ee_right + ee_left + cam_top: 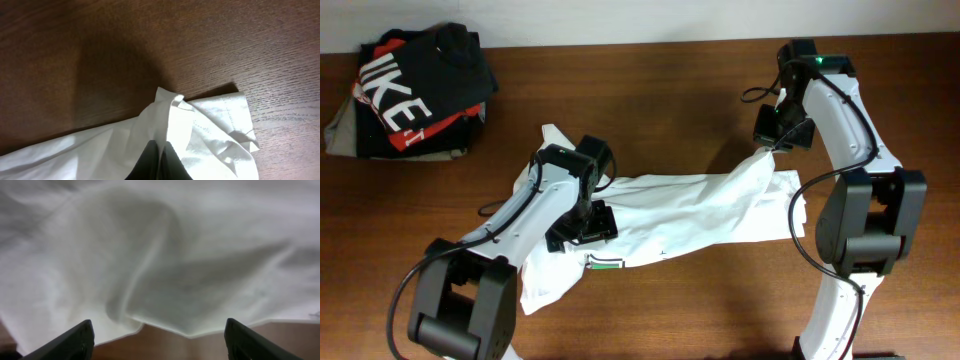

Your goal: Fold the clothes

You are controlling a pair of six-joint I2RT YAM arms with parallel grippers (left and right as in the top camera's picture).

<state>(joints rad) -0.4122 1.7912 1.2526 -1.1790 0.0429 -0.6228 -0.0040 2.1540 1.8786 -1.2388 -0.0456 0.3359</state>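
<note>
The white T-shirt (pixel 700 205) lies bunched across the table (pixel 650 80), and it looks thin and floppy, so grab it by an edge or corner. The right gripper (pixel 161 152) pinches one corner, and the left gripper (pixel 157 325) hangs wide apart over the cloth

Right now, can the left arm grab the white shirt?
Probably yes. The left gripper hangs open right over the white T-shirt, with nothing between them; the right gripper pinches its far corner.
</note>
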